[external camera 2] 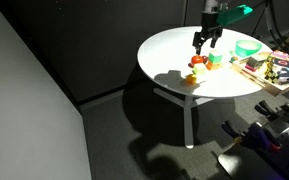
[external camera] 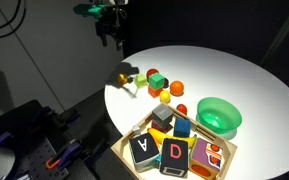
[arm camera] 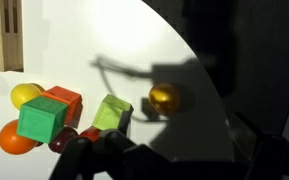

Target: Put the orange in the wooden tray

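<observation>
Exterior view, gripper (external camera: 109, 38): fingers spread, empty, raised over the table (external camera: 269, 80).
Exterior view, orange (external camera: 177, 90): on the table, below the gripper; wooden tray (external camera: 227, 150) farther off.
Exterior view, gripper (external camera 2: 206, 44): spread above the toys (external camera 2: 209, 65).
Wrist view, orange (arm camera: 14, 140): left of the gripper, untouched.

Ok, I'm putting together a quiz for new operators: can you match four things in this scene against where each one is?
Things:
1. round green bowl
2. dark block with the letter A
3. gripper
4. green cube

Places:
a. in the air, above the round white table
b. inside the shallow wooden tray
c. among the loose small toys
d. on the table, next to the tray

Pairs: 1-d, 2-b, 3-a, 4-c
</observation>
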### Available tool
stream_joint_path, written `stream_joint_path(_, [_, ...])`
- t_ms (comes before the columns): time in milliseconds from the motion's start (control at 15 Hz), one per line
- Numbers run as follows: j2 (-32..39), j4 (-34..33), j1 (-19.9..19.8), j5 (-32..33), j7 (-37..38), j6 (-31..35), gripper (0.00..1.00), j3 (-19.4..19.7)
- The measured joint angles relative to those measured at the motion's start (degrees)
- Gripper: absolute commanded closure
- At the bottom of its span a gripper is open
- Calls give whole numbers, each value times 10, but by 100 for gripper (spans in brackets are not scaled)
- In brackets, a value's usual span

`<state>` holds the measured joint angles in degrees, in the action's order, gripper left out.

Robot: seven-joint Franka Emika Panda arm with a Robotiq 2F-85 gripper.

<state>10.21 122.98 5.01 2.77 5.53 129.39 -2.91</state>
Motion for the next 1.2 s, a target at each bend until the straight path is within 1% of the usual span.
stream_joint_path(333, [27,-2,0,0,0,2,0,4])
stream_joint_path(667, [75,-9,-1,0,0,34,0,10])
stream_joint_path(933, [115,-30,0,0,0,58,0,10])
stream_joint_path(1200, [149,-57,2,0,0,67,0,10])
